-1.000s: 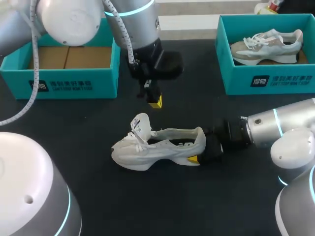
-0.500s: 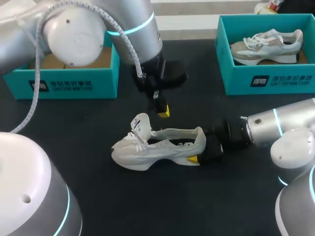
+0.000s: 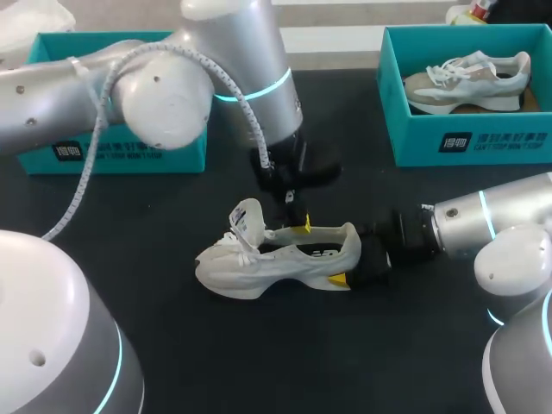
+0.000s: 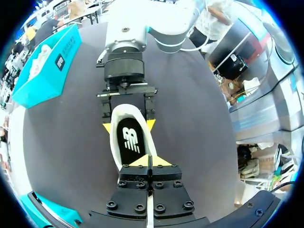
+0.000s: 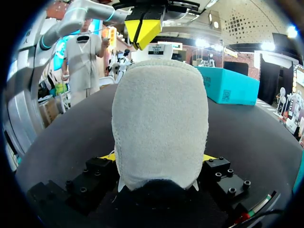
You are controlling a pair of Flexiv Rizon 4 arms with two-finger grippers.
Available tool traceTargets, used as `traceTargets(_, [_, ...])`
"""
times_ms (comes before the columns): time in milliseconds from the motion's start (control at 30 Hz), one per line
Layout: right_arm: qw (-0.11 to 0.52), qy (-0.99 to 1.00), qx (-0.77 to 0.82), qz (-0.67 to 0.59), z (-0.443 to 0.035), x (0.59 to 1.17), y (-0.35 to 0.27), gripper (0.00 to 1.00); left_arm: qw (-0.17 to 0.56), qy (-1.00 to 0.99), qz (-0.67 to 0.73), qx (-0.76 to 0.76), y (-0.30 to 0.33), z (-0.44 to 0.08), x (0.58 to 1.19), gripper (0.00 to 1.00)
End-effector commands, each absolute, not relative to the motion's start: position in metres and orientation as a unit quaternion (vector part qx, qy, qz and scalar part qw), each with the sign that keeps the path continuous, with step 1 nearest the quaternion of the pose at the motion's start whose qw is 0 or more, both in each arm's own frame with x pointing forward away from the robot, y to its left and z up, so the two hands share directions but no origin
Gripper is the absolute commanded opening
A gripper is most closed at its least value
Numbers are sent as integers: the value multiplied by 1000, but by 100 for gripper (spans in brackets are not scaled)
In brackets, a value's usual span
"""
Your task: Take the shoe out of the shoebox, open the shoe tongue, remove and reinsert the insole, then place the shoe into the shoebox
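Note:
A white shoe [image 3: 267, 259] stands upright on the black table, toe toward the left, tongue [image 3: 247, 220] lifted. My right gripper [image 3: 349, 264] is clamped on its heel [image 5: 160, 123], one finger on each side. My left gripper [image 3: 298, 227] is shut, and its yellow tips sit at the far rim of the shoe's opening with nothing seen between them. In the left wrist view the black insole [image 4: 131, 140] lies inside the shoe just ahead of the left gripper [image 4: 151, 160], with the right gripper [image 4: 127, 125] clamping the heel beyond it. The left gripper [image 5: 145, 26] hangs above the shoe's opening.
A teal shoebox [image 3: 129, 148] stands at the back left, largely hidden by my left arm. Another teal shoebox [image 3: 470, 138] at the back right holds a second grey-white shoe [image 3: 466, 79]. Bare black tabletop lies in front of the shoe.
My left arm has come down and to the right, from above the table behind the shoe to the shoe's opening. The shoe and the right arm have not moved.

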State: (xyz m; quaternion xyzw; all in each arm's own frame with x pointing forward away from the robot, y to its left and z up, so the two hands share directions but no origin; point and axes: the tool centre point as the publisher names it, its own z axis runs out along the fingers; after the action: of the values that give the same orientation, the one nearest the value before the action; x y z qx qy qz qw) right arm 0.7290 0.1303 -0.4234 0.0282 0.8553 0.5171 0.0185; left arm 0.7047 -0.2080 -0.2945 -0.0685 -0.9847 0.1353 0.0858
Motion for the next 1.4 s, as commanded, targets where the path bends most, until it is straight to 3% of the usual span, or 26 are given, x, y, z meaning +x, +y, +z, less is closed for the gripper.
traceTargets(33, [20, 856, 29, 515, -434, 732, 130, 0, 90, -985, 129, -70, -215, -297, 708, 0])
traceTargets(300, [20, 856, 29, 515, -434, 732, 130, 0, 90, -985, 129, -70, -215, -297, 708, 0])
traceTargets(867, [20, 856, 29, 515, -434, 732, 130, 0, 56, -992, 90, -67, -210, -356, 722, 0])
traceTargets(1400, [20, 856, 29, 515, -434, 732, 130, 0, 89, -986, 99, -99, -197, -372, 694, 0])
